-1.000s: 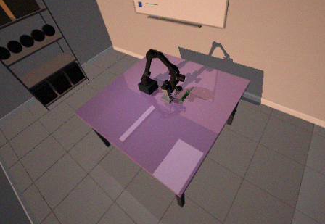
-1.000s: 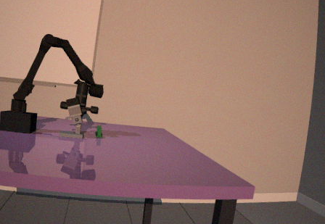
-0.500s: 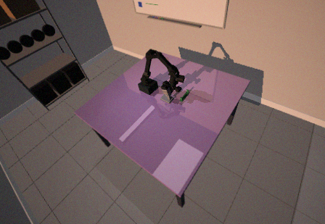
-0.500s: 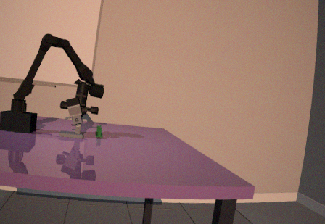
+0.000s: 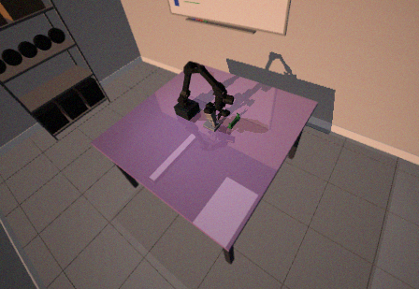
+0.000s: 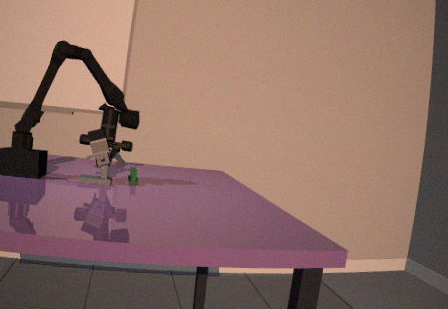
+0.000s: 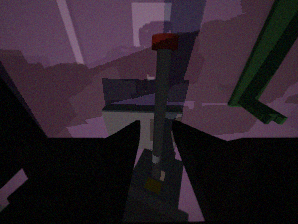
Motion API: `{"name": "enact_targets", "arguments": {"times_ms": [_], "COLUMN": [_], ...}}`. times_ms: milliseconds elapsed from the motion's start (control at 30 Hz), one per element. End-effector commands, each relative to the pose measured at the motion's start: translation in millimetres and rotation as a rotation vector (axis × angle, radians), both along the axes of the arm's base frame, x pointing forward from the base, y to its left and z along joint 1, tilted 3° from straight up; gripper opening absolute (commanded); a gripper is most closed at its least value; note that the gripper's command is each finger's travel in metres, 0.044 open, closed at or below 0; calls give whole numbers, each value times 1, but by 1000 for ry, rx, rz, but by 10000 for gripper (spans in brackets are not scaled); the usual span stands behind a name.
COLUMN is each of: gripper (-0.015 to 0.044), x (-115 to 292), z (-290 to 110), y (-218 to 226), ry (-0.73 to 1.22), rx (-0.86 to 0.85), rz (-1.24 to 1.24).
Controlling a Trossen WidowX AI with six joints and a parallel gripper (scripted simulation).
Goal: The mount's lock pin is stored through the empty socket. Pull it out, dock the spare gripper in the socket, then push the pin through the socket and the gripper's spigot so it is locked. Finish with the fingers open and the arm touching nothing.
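Observation:
In the wrist view a thin grey lock pin (image 7: 162, 90) with a red head (image 7: 165, 41) runs straight away from me between my fingers. My gripper (image 7: 156, 124) (image 5: 214, 116) (image 6: 103, 149) is open, with a dark finger a little way off on each side of the pin. Beneath the pin is the grey mount (image 7: 122, 119) (image 5: 210, 125) (image 6: 95, 179) with its socket. I cannot tell how far the pin sits in the socket. The green spare gripper (image 7: 257, 70) (image 5: 234, 121) (image 6: 133, 175) lies on the table just right of the mount, apart from it.
The arm's black base (image 5: 186, 109) (image 6: 22, 162) stands left of the mount on the purple table (image 5: 262, 138) (image 6: 240, 213). Two pale rectangles (image 5: 173, 156) (image 5: 225, 205) are marked nearer the front edge. A shelf unit (image 5: 42, 68) stands off the table at left.

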State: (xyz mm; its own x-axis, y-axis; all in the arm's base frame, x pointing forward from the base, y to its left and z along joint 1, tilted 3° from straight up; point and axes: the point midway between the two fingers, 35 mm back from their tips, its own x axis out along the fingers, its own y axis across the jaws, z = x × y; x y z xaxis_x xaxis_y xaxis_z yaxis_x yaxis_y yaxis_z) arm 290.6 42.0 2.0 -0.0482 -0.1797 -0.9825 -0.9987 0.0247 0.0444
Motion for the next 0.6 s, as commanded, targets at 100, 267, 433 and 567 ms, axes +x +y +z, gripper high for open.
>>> {"name": "enact_targets", "arguments": {"times_ms": [100,267,433,567], "gripper": [200,200,200,200], "x": [0,-1,-3,-4], "z": [2,12,19,25], "y": [2,9,15,19], "ry": [0,6,14,19], "rx": [0,-1,-4,-7], "rz": [0,3,8,12]}}
